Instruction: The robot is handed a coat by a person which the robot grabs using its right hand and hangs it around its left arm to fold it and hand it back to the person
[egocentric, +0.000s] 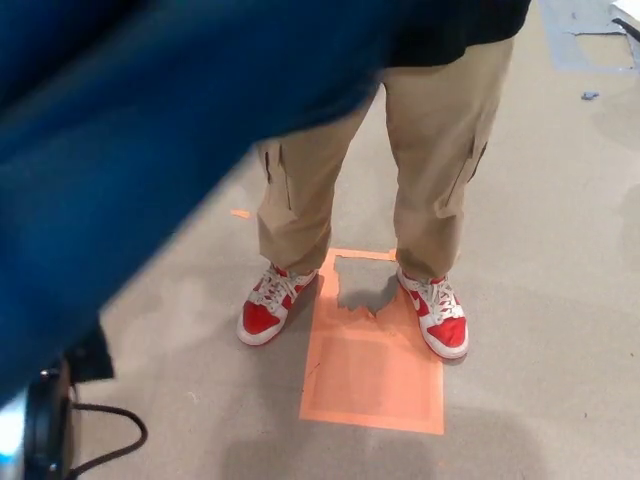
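Observation:
The dark blue coat (130, 130) fills the upper left of the head view as a blurred mass very close to the camera. It hides whatever is behind it, including my left arm. Neither of my hands shows. The person (440, 150) stands in front of me in khaki trousers and a black top, with red and white sneakers (268, 308). The person's hands are out of the picture.
An orange rectangle (375, 375) is marked on the grey floor between and in front of the person's feet. A black part with a looping cable (100, 440) sits at the bottom left corner. Blue tape marks (590, 40) lie at the far right.

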